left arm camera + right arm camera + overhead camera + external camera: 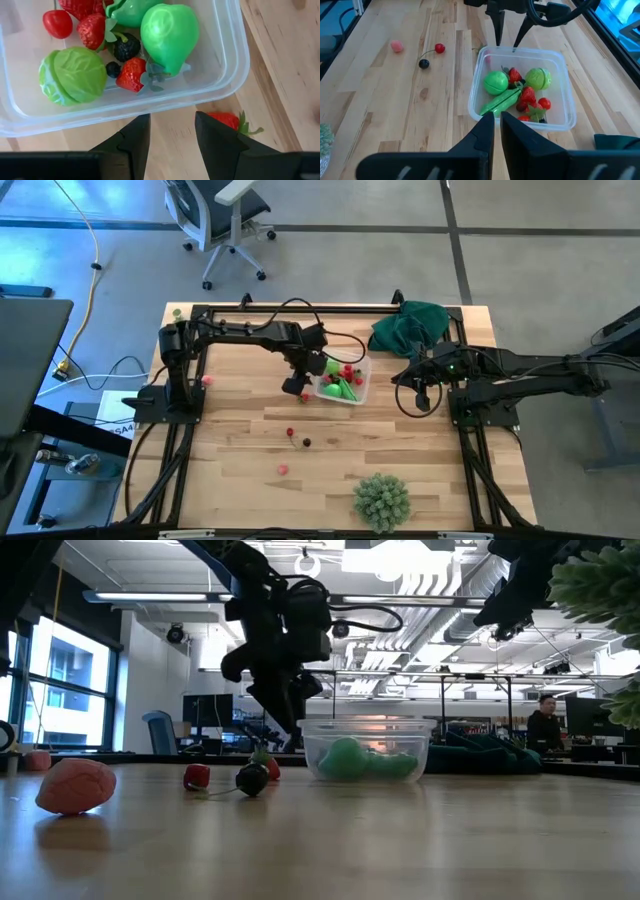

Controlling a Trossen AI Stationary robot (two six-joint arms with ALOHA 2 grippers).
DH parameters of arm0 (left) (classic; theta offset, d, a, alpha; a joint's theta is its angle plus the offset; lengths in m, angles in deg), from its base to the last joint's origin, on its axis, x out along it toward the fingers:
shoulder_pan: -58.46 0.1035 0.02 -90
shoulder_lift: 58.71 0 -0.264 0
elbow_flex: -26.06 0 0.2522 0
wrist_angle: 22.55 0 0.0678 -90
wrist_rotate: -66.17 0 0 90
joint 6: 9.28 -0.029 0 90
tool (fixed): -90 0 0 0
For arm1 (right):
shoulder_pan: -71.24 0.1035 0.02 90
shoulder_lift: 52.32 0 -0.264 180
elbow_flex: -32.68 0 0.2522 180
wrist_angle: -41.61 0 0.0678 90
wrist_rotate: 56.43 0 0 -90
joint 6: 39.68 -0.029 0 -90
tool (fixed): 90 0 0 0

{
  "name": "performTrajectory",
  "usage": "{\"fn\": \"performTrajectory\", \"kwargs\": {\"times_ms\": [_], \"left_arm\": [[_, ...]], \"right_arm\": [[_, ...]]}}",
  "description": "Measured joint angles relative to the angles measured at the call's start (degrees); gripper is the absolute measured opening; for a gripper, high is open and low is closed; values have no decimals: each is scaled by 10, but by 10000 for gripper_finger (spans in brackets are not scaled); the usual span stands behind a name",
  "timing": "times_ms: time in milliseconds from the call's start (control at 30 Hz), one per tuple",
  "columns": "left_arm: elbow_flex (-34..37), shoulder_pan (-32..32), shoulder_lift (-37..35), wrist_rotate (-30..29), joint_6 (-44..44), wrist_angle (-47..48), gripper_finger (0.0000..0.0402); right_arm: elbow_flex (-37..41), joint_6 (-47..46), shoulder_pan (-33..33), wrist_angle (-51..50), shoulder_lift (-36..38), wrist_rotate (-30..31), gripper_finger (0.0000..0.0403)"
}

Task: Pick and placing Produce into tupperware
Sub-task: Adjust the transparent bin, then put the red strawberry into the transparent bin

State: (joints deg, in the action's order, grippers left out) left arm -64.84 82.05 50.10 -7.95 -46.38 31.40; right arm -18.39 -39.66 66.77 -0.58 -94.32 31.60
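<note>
Beside the clear, round-cornered plastic tupperware [227,75], we see the left gripper [172,131] spread, empty. Smooth green produce [169,35] lies inside. We see the right gripper [497,121] pressed together.

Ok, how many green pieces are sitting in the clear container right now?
3, all in the tupperware: a round green fruit, a leafy green ball across the strawberries from it, and a long green pod beside the fruit. Smaller ones could be hidden underneath.
</note>
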Motion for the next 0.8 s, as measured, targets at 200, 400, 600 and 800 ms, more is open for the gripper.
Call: {"fn": "performTrajectory", "kwargs": {"times_ms": [200, 400, 600, 800], "left_arm": [[0, 0, 0, 0, 0, 3, 147], [0, 0, 0, 0, 14, 24, 147], [0, 0, 0, 0, 22, 58, 147], [0, -2, 0, 1, 25, 85, 147]], "right_arm": [[0, 0, 0, 0, 0, 0, 24], [0, 0, 0, 0, 0, 0, 24], [0, 0, 0, 0, 0, 0, 24], [0, 0, 0, 0, 0, 0, 24]]}}
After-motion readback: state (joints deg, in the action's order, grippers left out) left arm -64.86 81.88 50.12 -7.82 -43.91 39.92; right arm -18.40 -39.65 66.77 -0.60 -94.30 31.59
